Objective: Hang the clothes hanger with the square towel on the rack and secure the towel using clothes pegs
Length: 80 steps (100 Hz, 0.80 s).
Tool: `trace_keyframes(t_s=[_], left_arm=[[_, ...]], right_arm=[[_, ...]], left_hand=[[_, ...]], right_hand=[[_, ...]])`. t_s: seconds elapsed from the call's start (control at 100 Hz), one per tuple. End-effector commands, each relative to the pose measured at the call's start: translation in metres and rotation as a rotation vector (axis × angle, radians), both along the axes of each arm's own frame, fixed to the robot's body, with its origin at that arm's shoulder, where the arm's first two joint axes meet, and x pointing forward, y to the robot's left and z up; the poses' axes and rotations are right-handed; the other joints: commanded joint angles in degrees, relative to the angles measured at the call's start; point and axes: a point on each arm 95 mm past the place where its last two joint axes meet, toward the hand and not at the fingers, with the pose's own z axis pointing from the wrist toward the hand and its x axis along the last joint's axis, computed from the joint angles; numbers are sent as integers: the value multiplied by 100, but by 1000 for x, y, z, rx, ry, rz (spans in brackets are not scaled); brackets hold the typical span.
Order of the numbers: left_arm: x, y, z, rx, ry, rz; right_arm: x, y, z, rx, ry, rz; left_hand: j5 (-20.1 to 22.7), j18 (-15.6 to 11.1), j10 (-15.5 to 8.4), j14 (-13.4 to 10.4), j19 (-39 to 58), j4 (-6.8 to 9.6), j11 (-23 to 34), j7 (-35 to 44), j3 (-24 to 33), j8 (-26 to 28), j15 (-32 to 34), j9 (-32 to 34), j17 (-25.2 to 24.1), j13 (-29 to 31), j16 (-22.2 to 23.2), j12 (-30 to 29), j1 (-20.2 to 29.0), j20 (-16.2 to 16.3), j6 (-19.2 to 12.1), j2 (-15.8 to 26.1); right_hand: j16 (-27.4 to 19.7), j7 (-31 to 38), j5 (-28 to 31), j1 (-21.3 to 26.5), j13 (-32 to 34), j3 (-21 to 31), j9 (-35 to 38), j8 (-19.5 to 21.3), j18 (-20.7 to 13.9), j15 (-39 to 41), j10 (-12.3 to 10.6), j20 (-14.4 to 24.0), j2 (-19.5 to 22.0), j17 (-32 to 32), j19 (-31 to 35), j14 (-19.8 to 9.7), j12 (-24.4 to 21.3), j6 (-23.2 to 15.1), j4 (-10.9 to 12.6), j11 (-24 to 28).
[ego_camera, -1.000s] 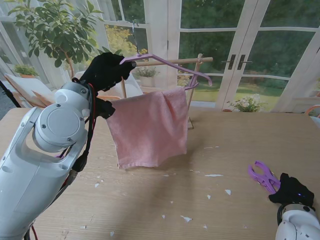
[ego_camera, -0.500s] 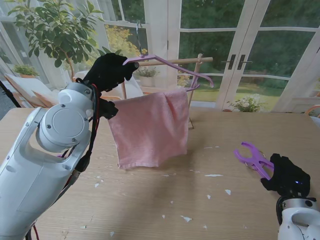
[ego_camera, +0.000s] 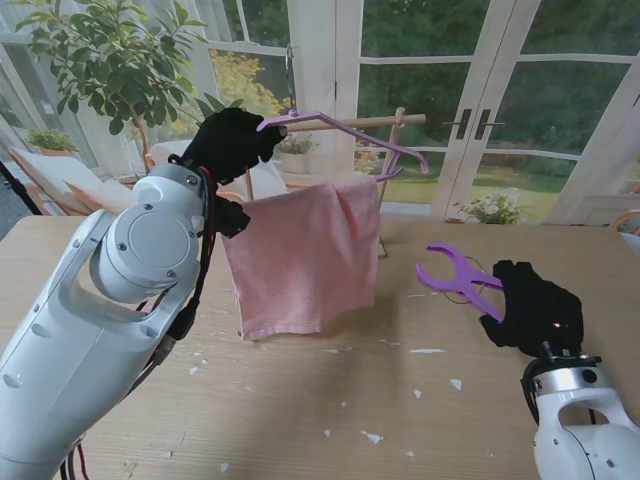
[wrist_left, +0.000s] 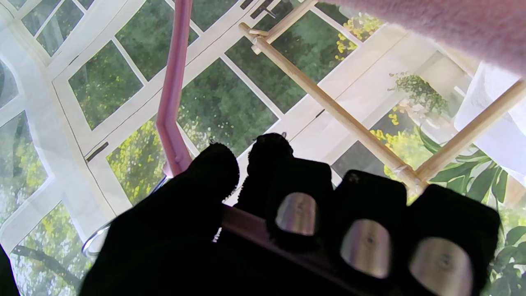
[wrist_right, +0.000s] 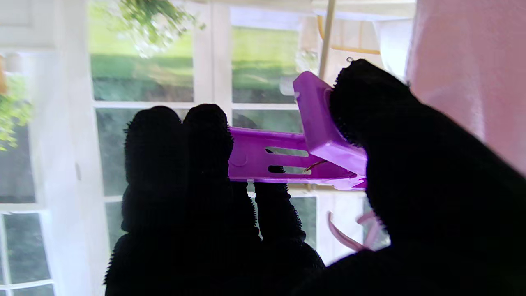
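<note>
Purple peg [ego_camera: 452, 272] (no readable lettering)

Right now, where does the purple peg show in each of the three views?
Stand view: peg held by the right hand, right of the towel, its prongs spread open.
Left wrist view: not in it.
Right wrist view: peg at centre, between the fingers.
Shared landmark: the pink towel, in all three views.
</note>
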Motion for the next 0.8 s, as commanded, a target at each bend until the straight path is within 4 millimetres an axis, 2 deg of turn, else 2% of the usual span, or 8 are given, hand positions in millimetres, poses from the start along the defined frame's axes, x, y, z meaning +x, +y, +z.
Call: trace_keyframes(t_s=[0.0,0.45,0.79], left_arm=[[-1,-6,3,-6,3,-14],[-1,-18,6,51,-11,10],[-3,-26,2,78,-8,2]], right_arm=[[4,13,14,13,-38,49],[18,62,46,-133,-191,141],[29,83,65,-262,-277,125]], left_hand=[[177,142,-85,-77,1220,170,104,4,-23,11,443,249,222,224,-69,4,-71,50,232,200],[173,-41,-160,-189,1304,178,128,31,-123,20,488,255,238,228,-136,-32,-17,-4,225,240],[163,-130,-205,-270,1364,182,147,41,-171,18,513,257,243,232,-178,-66,2,-73,223,260]], right_hand=[[27,1074,451,1153,277,1443,822,147,-456,241,-481,2389,631,7,67,433,348,-840,288,667],[87,1111,490,1136,358,1466,889,181,-492,298,-494,2409,638,98,154,399,398,-876,295,674],[126,1109,483,1140,361,1452,891,180,-512,304,-479,2414,656,124,157,392,420,-848,313,659]])
